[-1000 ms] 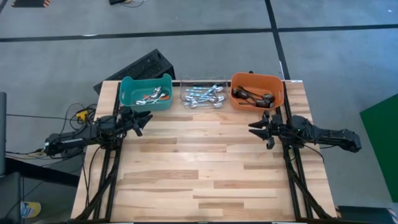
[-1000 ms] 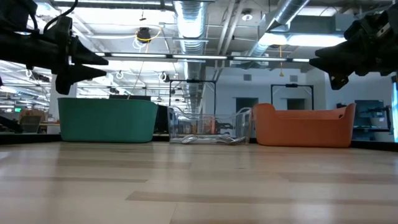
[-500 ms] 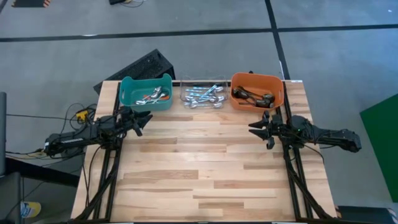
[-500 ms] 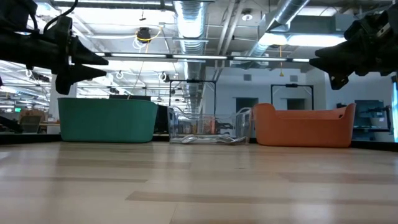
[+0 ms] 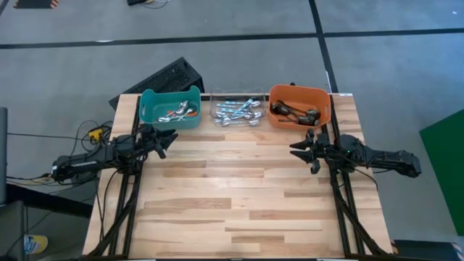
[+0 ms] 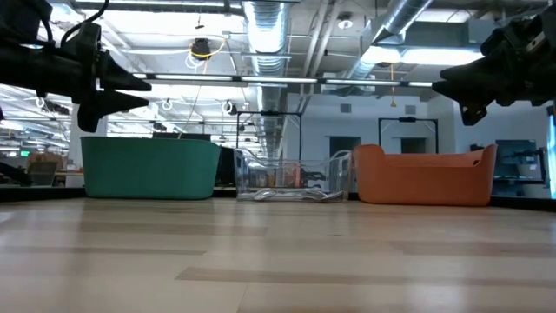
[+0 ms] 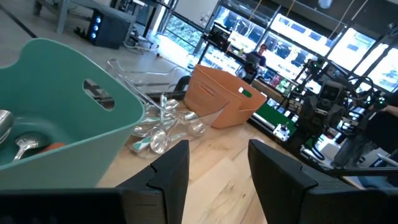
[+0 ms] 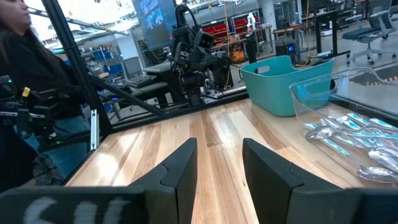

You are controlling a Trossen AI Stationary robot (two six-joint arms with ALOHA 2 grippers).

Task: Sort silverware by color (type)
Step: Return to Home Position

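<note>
The spoons lie sorted in three bins along the table's far edge. Orange-handled spoons (image 5: 176,112) rest in the teal bin (image 5: 170,96), teal-handled spoons (image 5: 236,111) in the clear bin (image 5: 214,98), dark-handled spoons (image 5: 293,111) in the orange bin (image 5: 300,92). My left gripper (image 5: 161,144) hovers open above the table, just near of the teal bin. My right gripper (image 5: 299,151) hovers open, near of the orange bin. Both hold nothing. In the left wrist view the teal-handled spoons (image 7: 158,127) show through the clear wall.
The wooden table top (image 5: 232,196) stretches bare of objects toward its near edge. A dark keyboard-like object (image 5: 163,77) lies beyond the far left corner. A person in dark clothes (image 8: 25,68) stands beside the table in the right wrist view.
</note>
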